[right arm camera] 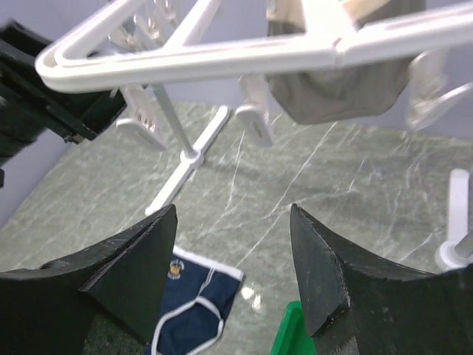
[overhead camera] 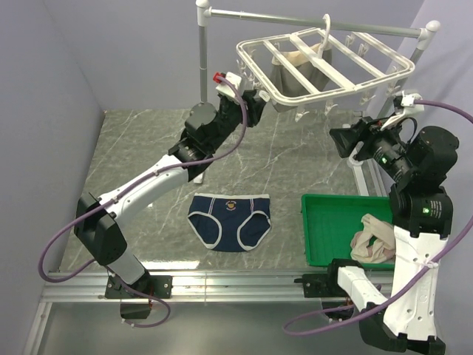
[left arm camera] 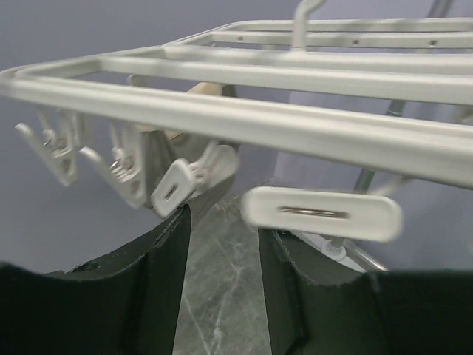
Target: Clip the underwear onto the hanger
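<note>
Looking down from above, we saw the underwear (overhead camera: 229,220) lying flat on the worktop (overhead camera: 295,159), at about 6 o'clock from the worktop's middle. Its waistband was turned toward 12 o'clock, and neither claw touched it.

The hanger (overhead camera: 347,87) hung from a grey rail (overhead camera: 310,22) between 12 and 1 o'clock, high over the worktop and well apart from the underwear. An olive-grey garment (overhead camera: 303,74) dangled beneath its frame.

The left claw (overhead camera: 255,105) was raised to the hanger's 8 o'clock corner, just under the row of clips there. In its own camera the jaws stood partly apart, with only bare worktop showing between them, so it held nothing. One white clip (left arm camera: 321,213) lay crosswise just above the tip of the jaw on the 3 o'clock side. We could not tell whether the two touched.

The right claw (overhead camera: 336,140) hovered at 3 o'clock of the worktop, below the hanger's 5 o'clock corner, and pointed toward 9 o'clock. Its jaws were wide and empty. Its camera showed the hanger's frame overhead at 12 o'clock and the underwear far below at 7 o'clock, seen through the gap.

At 4 o'clock a green tray (overhead camera: 332,198) sat on the worktop near the underwear but not touching it. A beige cloth (overhead camera: 373,240) was bunched at the tray's 3 o'clock side, partly hidden by the right arm.
</note>
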